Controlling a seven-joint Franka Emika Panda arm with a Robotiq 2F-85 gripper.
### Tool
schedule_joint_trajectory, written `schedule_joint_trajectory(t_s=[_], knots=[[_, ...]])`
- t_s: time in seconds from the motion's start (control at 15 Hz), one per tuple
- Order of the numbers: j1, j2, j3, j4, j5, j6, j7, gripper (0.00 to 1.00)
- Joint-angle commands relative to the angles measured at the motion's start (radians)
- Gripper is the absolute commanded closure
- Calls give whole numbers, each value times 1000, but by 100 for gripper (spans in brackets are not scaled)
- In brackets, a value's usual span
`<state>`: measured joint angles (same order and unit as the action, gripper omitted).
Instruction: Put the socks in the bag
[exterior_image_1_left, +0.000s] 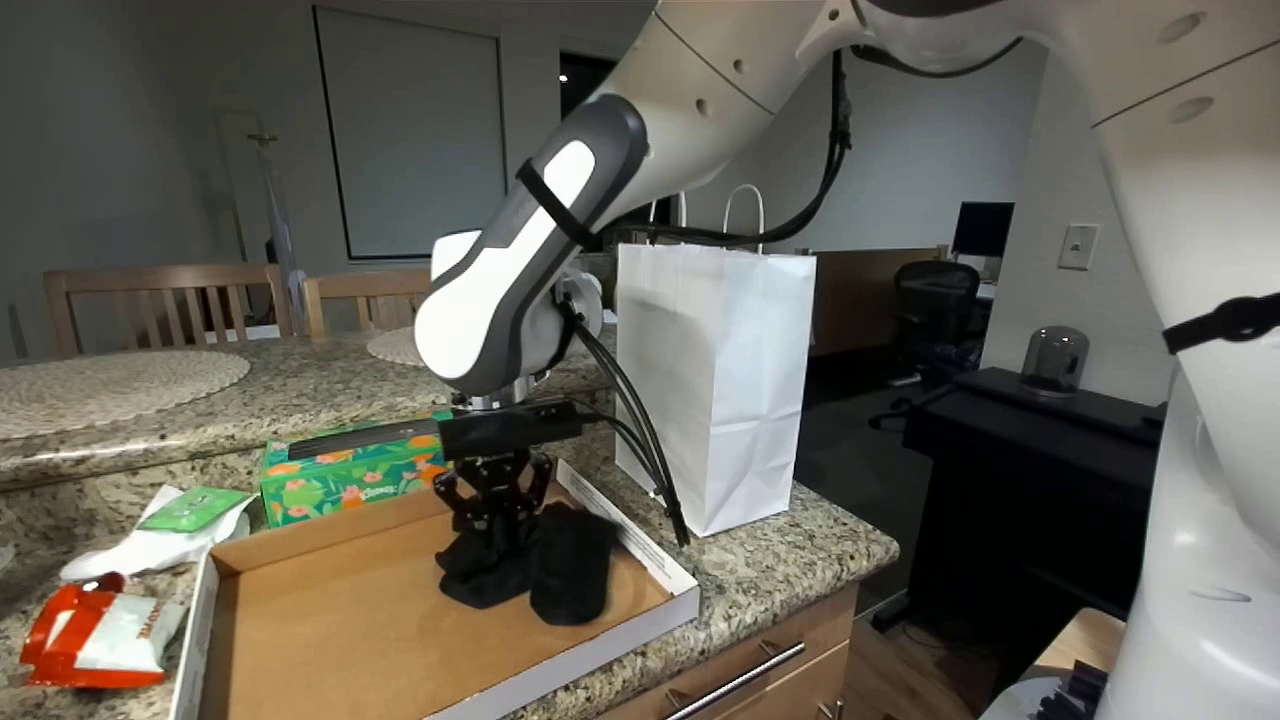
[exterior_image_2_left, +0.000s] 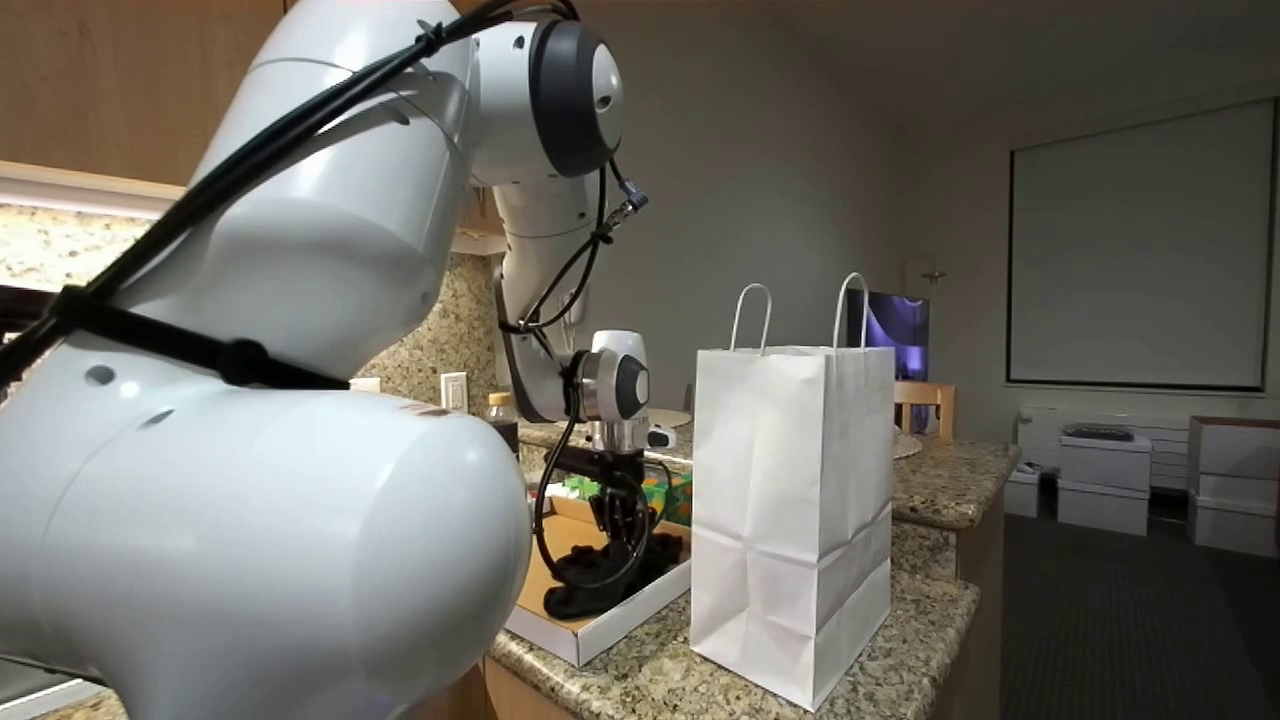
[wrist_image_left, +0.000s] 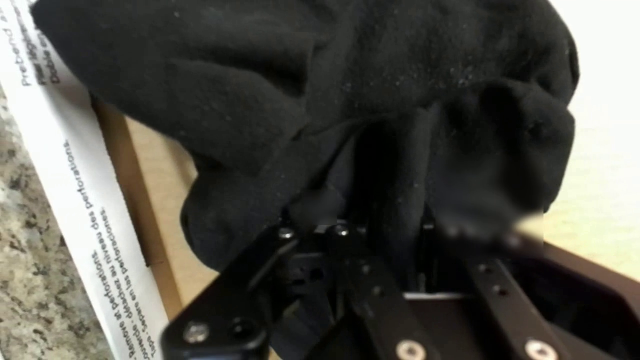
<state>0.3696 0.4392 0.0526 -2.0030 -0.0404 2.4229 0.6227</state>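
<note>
Black socks (exterior_image_1_left: 572, 565) lie bunched at one end of the shallow brown cardboard tray, and they show in both exterior views. My gripper (exterior_image_1_left: 497, 520) points straight down into the pile, its fingertips buried in dark cloth. Up close in the wrist view, the socks (wrist_image_left: 425, 55) fill most of the picture, and a fold of fabric runs between the jaws, which are closing on it; black on black blurs the exact edges. Beside the tray, the white paper bag (exterior_image_2_left: 760, 480) stands upright with both loop handles raised. Its inside is hidden.
The tray's white outer wall (exterior_image_1_left: 600, 650) lies between the socks and the bag. Behind it sits a green floral tissue box (exterior_image_1_left: 345, 485). A green packet (exterior_image_1_left: 195, 510) and a red-and-white packet (exterior_image_1_left: 105, 635) lie past its far end. The bag stands near the counter edge.
</note>
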Motion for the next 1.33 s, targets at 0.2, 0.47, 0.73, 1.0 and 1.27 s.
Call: schedule_joint_trajectory(t_s=[0.2, 0.47, 0.73, 1.0, 1.27], knots=[[-11, -69, -13, -19, -19, -78, 26, 91], [-22, -239, 18, -59, -48, -135, -62, 91], [-49, -421, 63, -62, -65, -229, -198, 91], [-100, -591, 83, -15, -70, -381, -318, 91], [-166, -725, 67, 84, -54, -562, -446, 91]])
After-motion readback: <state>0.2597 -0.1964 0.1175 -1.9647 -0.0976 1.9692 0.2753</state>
